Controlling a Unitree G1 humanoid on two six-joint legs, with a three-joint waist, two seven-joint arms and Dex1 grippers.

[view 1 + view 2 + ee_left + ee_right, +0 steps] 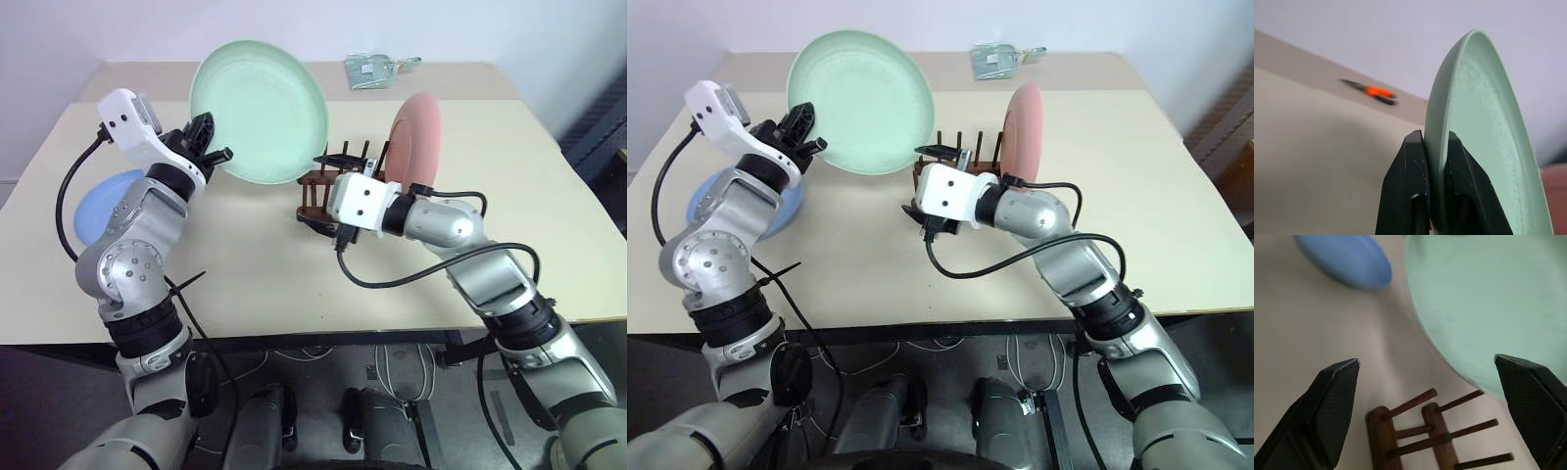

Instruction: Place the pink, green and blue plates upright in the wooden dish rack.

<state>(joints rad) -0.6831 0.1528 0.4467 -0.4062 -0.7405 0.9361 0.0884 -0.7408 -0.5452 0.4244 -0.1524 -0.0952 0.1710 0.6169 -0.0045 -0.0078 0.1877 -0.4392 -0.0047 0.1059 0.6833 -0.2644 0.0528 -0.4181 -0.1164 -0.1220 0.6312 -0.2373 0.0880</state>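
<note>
Mint green and matte, the green plate (260, 110) is held upright in the air over the table (245, 264), its lower rim pinched between the closed black fingers of the left gripper (1436, 196). The right gripper (1435, 416) hangs with jaws spread wide and empty just above the wooden dish rack (338, 181). The pink plate (413, 137) stands upright in the rack. The blue plate (103, 204) lies flat near the table's left edge.

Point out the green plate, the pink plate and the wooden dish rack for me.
green plate (265, 108), left eye view, middle of its inner face.
pink plate (411, 137), left eye view, middle of its visible face, standing in the rack.
wooden dish rack (1382, 431), right wrist view, near end of one base rail.
</note>
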